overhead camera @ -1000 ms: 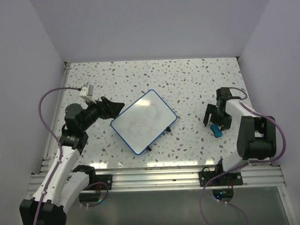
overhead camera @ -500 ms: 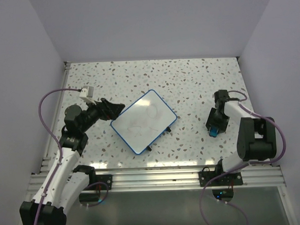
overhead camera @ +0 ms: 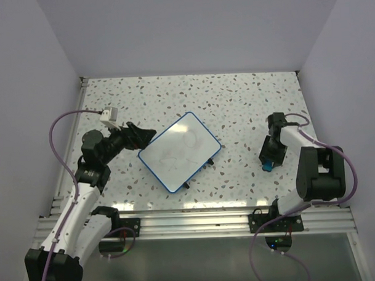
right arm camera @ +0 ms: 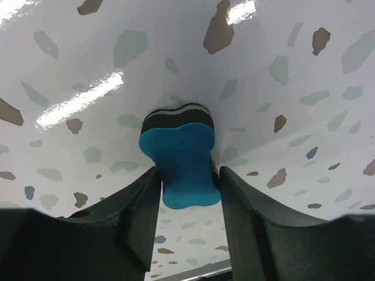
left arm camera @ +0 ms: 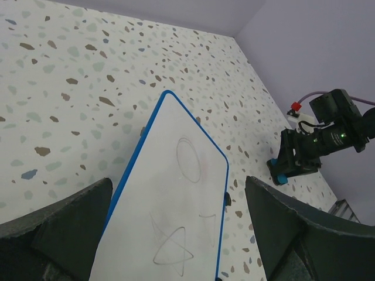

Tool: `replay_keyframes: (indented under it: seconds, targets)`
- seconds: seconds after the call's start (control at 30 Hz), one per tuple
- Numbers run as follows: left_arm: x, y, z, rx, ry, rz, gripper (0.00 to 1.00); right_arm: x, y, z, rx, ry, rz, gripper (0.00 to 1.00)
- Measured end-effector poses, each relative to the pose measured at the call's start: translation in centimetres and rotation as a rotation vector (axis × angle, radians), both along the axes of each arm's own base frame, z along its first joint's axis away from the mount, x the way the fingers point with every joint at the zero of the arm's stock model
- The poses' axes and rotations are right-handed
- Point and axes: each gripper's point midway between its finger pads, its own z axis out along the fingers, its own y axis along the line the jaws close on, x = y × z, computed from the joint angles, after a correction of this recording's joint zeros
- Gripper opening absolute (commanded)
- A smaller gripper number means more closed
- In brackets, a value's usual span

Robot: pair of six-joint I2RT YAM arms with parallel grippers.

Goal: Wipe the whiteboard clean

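The whiteboard point(left arm camera: 176, 216) lay on the speckled table point(left arm camera: 70, 76), a circle and a star-like scribble on its face. The left gripper point(left arm camera: 177, 193) spread its dark fingers point(left arm camera: 70, 222) wide, near the board's left corner. Near the table's right edge, the right gripper point(left arm camera: 291, 161) stood over a blue eraser point(left arm camera: 276, 175).

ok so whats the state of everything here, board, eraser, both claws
whiteboard, flat on the table, grey scribbles not yet wiped
eraser, resting on the table, gripped at its sides
left claw, open, near the whiteboard's left corner, holding nothing
right claw, shut on the eraser
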Motion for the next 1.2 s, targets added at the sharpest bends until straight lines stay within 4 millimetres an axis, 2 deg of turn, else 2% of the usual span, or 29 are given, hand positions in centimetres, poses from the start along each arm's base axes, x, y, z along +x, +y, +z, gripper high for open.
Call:
replay_keyframes:
  seconds: [0.03,0.1,0.17,0.27,0.3,0.33,0.37,0.4,0.53,0.63,0.77,1.03,1.2]
  targets:
    - [0.1,0.0,-0.2,0.001,0.006,0.0,1.0,0.0,0.0,0.0,0.002,0.0,0.001,0.47]
    - [0.2,-0.1,-0.5,0.002,0.018,-0.001,1.0,0.0,0.1,0.0,0.007,-0.001,0.007,0.38]
    - [0.3,-0.2,-0.8,0.002,0.029,-0.007,1.0,0.1,0.4,0.0,0.024,-0.004,0.014,0.37]
    - [0.3,-0.2,-0.9,0.003,0.036,-0.007,1.0,0.3,0.7,0.0,0.038,-0.011,0.023,0.22]
    - [0.3,-0.1,-1.0,0.005,0.039,-0.004,1.0,0.4,0.8,0.0,0.045,-0.013,0.026,0.14]
    - [0.4,0.0,-1.1,0.009,0.048,0.005,1.0,0.5,0.9,0.0,0.051,-0.015,0.03,0.11]
    - [0.5,0.2,-1.3,0.016,0.062,0.015,0.99,0.6,1.0,0.0,0.058,-0.019,0.035,0.03]
    - [0.6,0.3,-1.4,0.021,0.073,0.022,0.99,0.7,1.2,0.0,0.069,-0.023,0.04,0.0]
    - [1.3,1.1,-2.2,0.059,0.132,0.077,0.88,1.3,2.0,0.1,0.114,-0.051,0.061,0.0]
    - [1.5,2.2,-3.2,0.09,0.171,0.135,0.87,2.0,3.0,0.5,0.165,-0.098,0.08,0.0]
    - [1.5,3.6,-4.8,0.128,0.236,0.218,0.86,3.1,4.8,2.0,0.228,-0.182,0.129,0.0]
    - [0.9,6.2,-7.4,0.171,0.36,0.37,0.87,4.6,11.2,6.3,0.354,-0.334,0.332,0.0]
    - [-0.6,6.4,-10.2,0.153,0.444,0.397,0.78,4.8,14.5,8.4,0.434,-0.403,0.436,0.0]
